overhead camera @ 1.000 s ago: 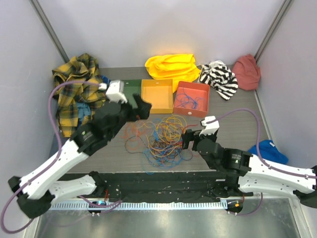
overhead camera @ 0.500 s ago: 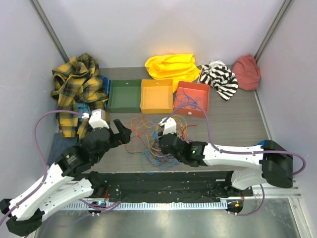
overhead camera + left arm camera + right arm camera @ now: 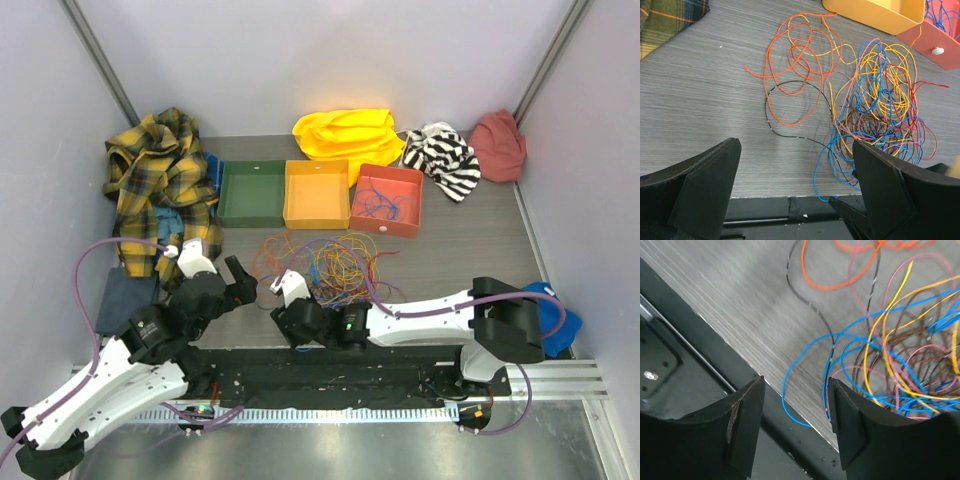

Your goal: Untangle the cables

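The grey wood-grain table (image 3: pixel 470 250) carries the cables (image 3: pixel 330 265) in one knotted heap in front of the orange tray (image 3: pixel 316 220), with orange loops straying left. Both grippers stand apart and hold nothing. The left gripper (image 3: pixel 796 145) hovers left of the heap, and the right gripper (image 3: pixel 795 385) straddles a blue loop (image 3: pixel 790 390) at the near edge. It would be best to pinch that outlying strand low and draw it slowly clear. Half a second ago the right gripper sat over the heap's middle.

A green tray (image 3: pixel 224 196), an orange tray (image 3: pixel 317 196) and a red tray (image 3: pixel 385 226) are sitting side by side on the grey surface (image 3: pixel 470 250), beyond the left fingers (image 3: pixel 710 185) and right fingers (image 3: pixel 747 415). A plaid shirt (image 3: pixel 160 170) is lying left of the left fingers. A yellow cloth (image 3: pixel 345 130), a striped cloth (image 3: pixel 440 155) and a pink cloth (image 3: pixel 497 145) are bunching farther beyond. A blue cloth (image 3: pixel 562 318) is lying well right of the right fingers.
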{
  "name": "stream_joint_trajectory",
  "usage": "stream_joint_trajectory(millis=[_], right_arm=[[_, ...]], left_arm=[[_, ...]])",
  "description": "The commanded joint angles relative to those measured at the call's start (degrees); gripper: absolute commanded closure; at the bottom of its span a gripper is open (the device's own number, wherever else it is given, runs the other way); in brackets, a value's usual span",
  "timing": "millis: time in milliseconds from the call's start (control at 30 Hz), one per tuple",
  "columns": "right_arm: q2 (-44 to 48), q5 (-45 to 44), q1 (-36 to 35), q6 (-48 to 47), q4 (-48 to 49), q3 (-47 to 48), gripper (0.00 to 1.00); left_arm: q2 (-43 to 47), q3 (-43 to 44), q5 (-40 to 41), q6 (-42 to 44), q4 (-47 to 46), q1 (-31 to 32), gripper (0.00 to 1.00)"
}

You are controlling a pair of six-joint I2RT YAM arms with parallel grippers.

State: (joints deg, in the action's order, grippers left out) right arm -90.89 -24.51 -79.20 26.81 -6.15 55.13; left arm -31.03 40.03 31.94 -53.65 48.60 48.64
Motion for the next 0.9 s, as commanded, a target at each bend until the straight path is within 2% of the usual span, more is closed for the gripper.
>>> stream_joint_trajectory(millis=[0, 633, 867], right_arm=[[-1.83, 0.6, -0.08, -0.62, -1.32, 1.82, 0.41], [-9.12, 5.44, -0.43, 3.51, 7.54, 2.17, 0.45], [-11.93, 2.54, -0.34, 2.38, 6.5, 4.28, 0.45]], left_arm=[[0.35, 0.14, 2.33, -2.16, 0.53, 0.14, 0.0], [0.7, -0.48, 1.19, -3.83, 0.27, 0.14, 0.0], [0.7, -1.01, 0.93, -3.74, 0.44, 0.14, 0.0]])
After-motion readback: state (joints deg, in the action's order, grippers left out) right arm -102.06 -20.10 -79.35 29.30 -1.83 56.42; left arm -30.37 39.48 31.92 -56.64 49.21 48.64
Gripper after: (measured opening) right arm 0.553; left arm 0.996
